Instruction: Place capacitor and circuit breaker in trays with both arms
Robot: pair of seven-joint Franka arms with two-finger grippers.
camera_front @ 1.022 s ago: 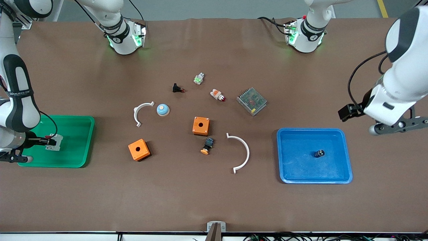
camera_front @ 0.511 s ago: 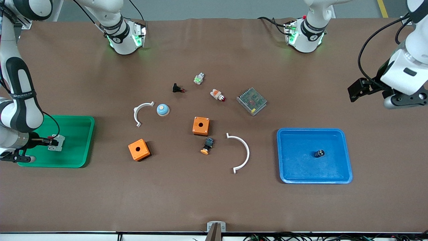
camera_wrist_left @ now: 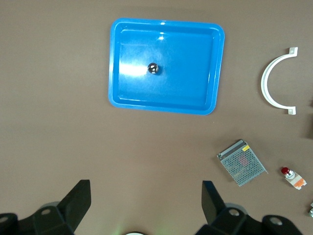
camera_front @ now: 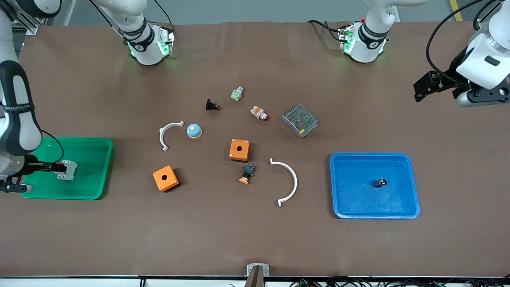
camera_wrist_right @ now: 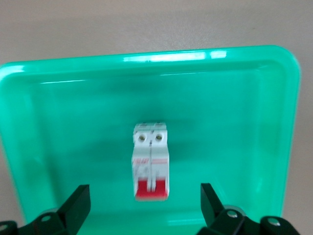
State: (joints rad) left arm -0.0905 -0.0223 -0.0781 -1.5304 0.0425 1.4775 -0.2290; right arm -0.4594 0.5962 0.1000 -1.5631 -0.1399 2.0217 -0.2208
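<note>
The capacitor, a tiny dark cylinder with a silvery top, stands in the blue tray; it also shows in the left wrist view in the blue tray. The white-grey circuit breaker with red levers lies in the green tray, also in the right wrist view. My right gripper is open over the green tray, just off the breaker's red end, not touching it. My left gripper is open and empty, raised over bare table at the left arm's end.
On the table between the trays lie two orange boxes, two white arcs, a black switch with orange cap, a blue dome, a mesh power supply, an indicator lamp and a black push-button.
My left arm has risen and drawn back from beside the blue tray toward its base. My right gripper has pulled slightly away from the breaker, which stays in the green tray.
</note>
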